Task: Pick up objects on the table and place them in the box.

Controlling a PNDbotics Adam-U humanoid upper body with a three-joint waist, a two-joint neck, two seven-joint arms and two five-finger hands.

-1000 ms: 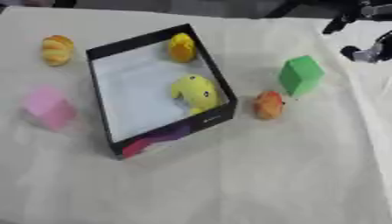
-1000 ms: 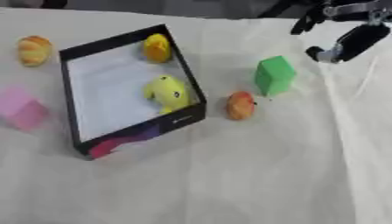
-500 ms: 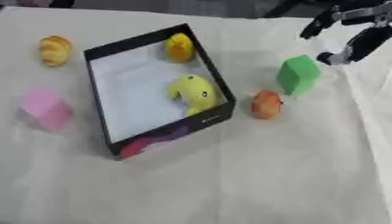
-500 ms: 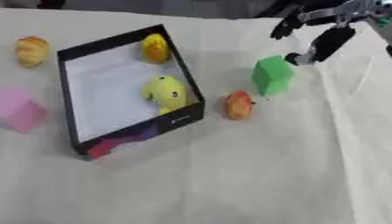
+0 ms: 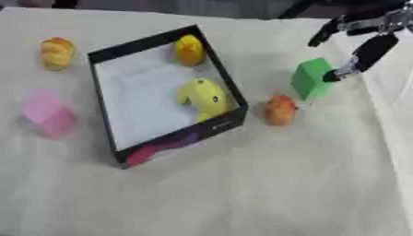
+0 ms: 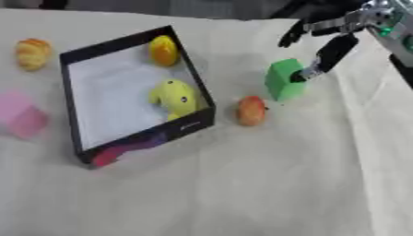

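Black open-topped box set askew on a cloth-covered table, pale floor inside, a pink-and-purple patch at its near corner. Two things already in it: a yellow rounded toy with a dark dot, leaning against the right wall, and a smaller yellow-orange piece tucked in the far corner.

Outside the box, on the cloth:
- green block, bright and boxy, upright, well to the right of the box and toward the far side
- small orange-red rounded object, just nearer than the green block and close beside the box's right wall, not touching it
- pink block, pale with a darker near face, to the left of the box
- golden-brown lumpy object, bread-like in colour, at the far left, apart from the box

Right hand reaching in from the upper right, black with silver parts. Fingers spread and fairly straight, nothing grasped: one long finger angled down with its tip at the upper right edge of the green block, another finger held out higher toward the left above the block. Hard to say whether real contact exists.
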